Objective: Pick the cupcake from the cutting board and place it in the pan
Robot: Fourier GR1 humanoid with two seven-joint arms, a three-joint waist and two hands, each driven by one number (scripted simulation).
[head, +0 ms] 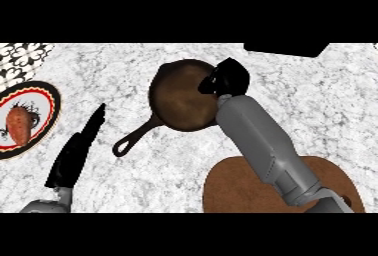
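The right hand point(225, 79) is positioned over the right rim of the pan point(181, 95), at the far end of the grey right forearm, which runs diagonally up from the lower right across the cutting board point(236, 190). The fingers of this hand are curled inward as if closed round a small object; the cupcake itself cannot be seen, and it is probably enclosed and hidden by the hand, since the visible part of the cutting board carries nothing. The governing relation for the coming move is this: the bowl of the pan lies to the left of the hand and slightly nearer the robot, so any release is best made after a short shift leftward toward the pan centre, away from the rim. The pan's handle points down and to the left, away from the right arm, and does not obstruct that path. The left hand point(77, 150) rests at the lower left of the tabletop point(310, 100), fingers straight and held together, pointing up and to the right; it is well apart from the pan and is the farther of the two hands. A patterned plate point(46, 92) carrying a reddish item sits at the left edge and plays no part in the task
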